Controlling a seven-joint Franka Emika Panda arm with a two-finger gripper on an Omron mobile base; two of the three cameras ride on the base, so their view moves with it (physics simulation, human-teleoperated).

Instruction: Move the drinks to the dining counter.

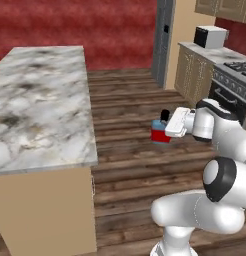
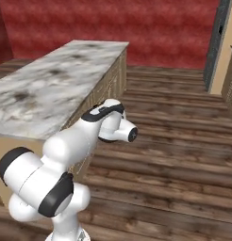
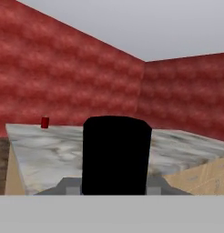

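The two-finger gripper (image 1: pixel 164 131) is clamped on the squat blue flask-shaped bottle with a red label and black cap (image 1: pixel 160 131), carrying it in the air over the dark wooden plank floor (image 1: pixel 130 110). In the left base view the bottle sits just off the end of the white hand, cap uppermost. In the hand view the bottle's black cap (image 3: pixel 116 154) rises large and close directly ahead of the gripper, between the finger tips.

Beyond the gripper, past the cap, lies the long dining counter with its white-grey marbled top (image 3: pixel 45 150) and plain beige side. The small dark-red can (image 3: pixel 44 122) stands upright on that top, at its far edge, well apart from the gripper and off to the left of the cap in the hand view, against the red wall (image 3: pixel 63 77)
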